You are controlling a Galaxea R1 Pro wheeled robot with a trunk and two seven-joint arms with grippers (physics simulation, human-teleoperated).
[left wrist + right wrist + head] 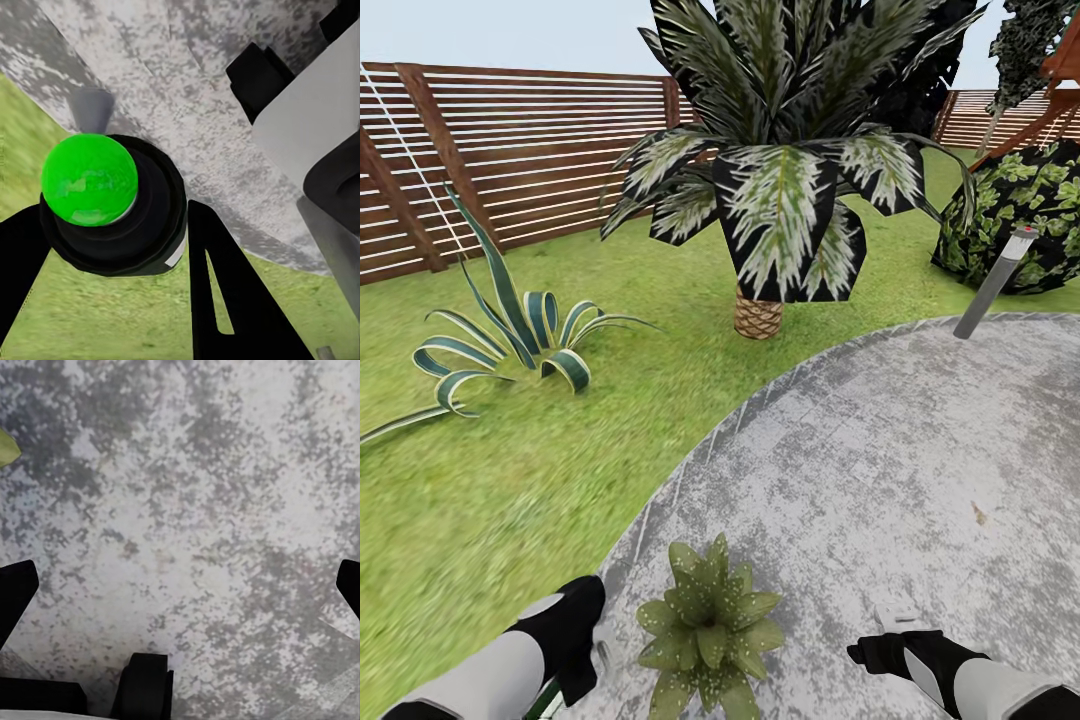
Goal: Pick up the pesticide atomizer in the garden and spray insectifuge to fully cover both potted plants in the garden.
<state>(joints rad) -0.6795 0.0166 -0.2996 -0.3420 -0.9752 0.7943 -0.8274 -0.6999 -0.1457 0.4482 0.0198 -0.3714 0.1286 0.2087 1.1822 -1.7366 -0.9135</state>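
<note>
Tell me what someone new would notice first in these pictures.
The tall palm with dark, white-streaked fronds dominates the lawn ahead, before the slatted fence. Close in, a small speckled potted plant sits at the grey paving's near edge between both arms. In the left wrist view, the left gripper holds a black sprayer with a bright green cap.

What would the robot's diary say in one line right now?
left gripper: holding atomizer | right gripper: open | potted plant: between arms, on paving

Pale-speckled green on the potted plant (pixel 708 625), mottled grey across the paving (pixel 880 470). Bright green cap on a black atomizer (pixel 112 202) (glossy). Brown slats along the fence (pixel 530 150), blue-green stripes through the agave (pixel 520 330).
</note>
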